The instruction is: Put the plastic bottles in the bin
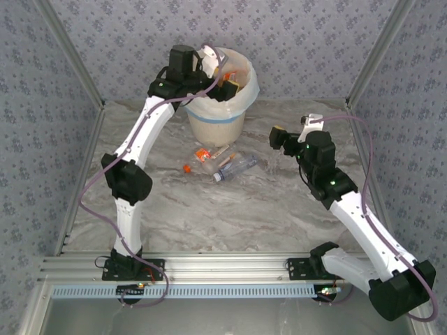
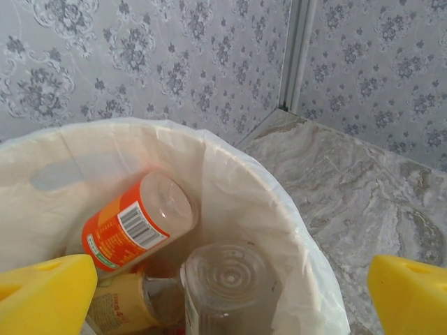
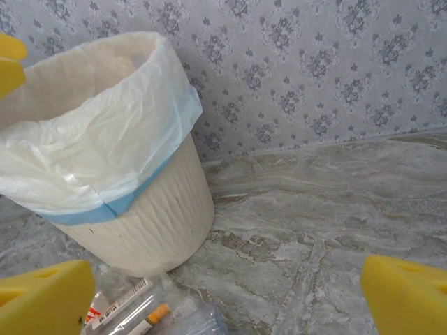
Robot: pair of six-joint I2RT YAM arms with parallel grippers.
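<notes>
Your left gripper [image 2: 225, 296] hangs over the bin [image 1: 216, 127], fingers spread and empty; an orange-labelled bottle [image 2: 136, 225] lies inside. More bottles [image 1: 223, 165] lie just in front of the bin, with your right gripper [image 1: 282, 138] near it, also released.

The bin [image 1: 216, 127] stands at the far middle of the table [image 1: 279, 209], near the back wall [image 1: 293, 35]. A few plastic bottles [image 1: 230, 166] lie on the table just before it. More bottles [image 2: 136, 225] lie inside it.
</notes>
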